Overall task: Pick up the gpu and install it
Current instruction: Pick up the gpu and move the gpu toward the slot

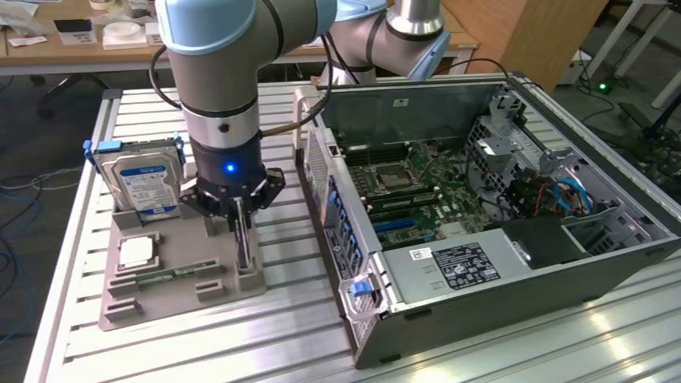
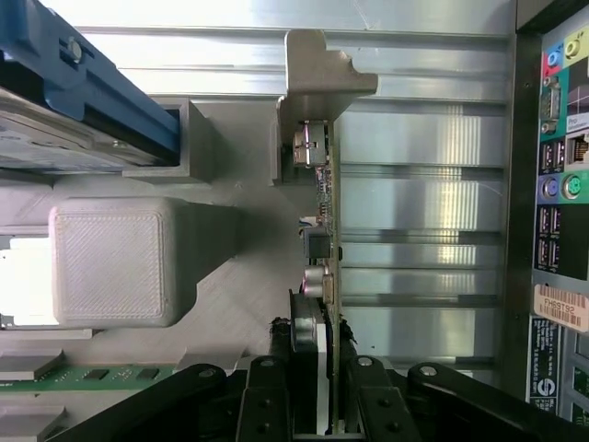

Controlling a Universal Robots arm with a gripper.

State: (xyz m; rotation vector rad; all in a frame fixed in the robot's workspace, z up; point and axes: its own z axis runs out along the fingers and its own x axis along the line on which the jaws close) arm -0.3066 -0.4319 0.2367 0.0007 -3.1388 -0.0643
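Pretty sure this is a robotics lab, not somebody's home setup. 2 industrial robot arms stand over a slatted aluminium table (image 1: 287, 319). On it sits an opened PC case (image 1: 511, 299) with the motherboard bare. Beside that, a grey printed fixture (image 1: 159, 299) props up a hard drive (image 1: 143, 183) and the gpu (image 1: 244, 247) like test parts. Past the table's far edge there are wooden desks (image 1: 32, 54) cluttered with tape rolls and boxes, and blue cables (image 1: 16, 191) are loose on the floor.
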